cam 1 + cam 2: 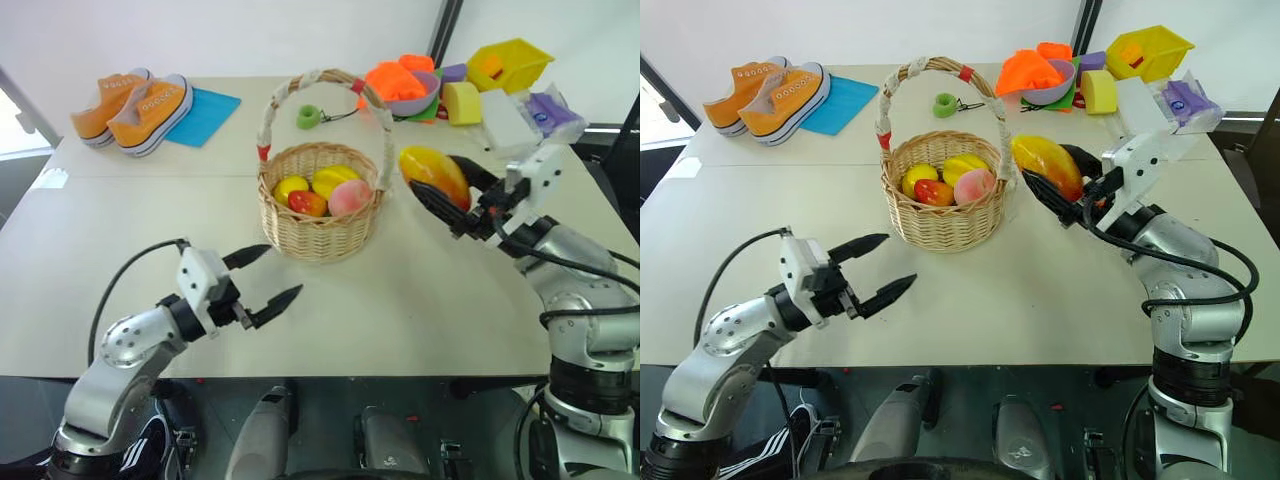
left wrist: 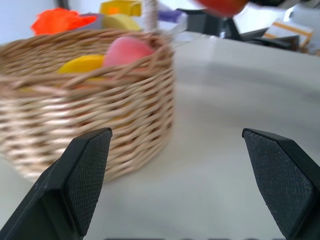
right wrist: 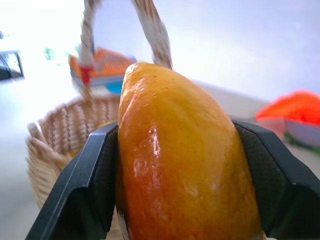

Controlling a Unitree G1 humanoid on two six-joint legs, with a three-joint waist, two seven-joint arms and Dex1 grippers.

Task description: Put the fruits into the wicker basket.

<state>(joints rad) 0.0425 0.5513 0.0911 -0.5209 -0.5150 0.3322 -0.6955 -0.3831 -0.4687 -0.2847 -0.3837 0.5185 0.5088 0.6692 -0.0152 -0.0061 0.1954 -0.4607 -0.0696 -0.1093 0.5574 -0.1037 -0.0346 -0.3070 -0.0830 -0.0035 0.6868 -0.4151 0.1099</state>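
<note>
Right wrist view: right gripper clamps the mango beside the wicker basket; left gripper spread wide, empty

Both arms are built of rounded silver-grey metal segments with darker black joints between them. A white boxy housing sits at each wrist. Left hand: two black fingers, slim and tapering to points, their inner pads finely cross-hatched. Right hand: same black two-finger build. A loose black cable loops out from each forearm and runs back along the arm.
</note>
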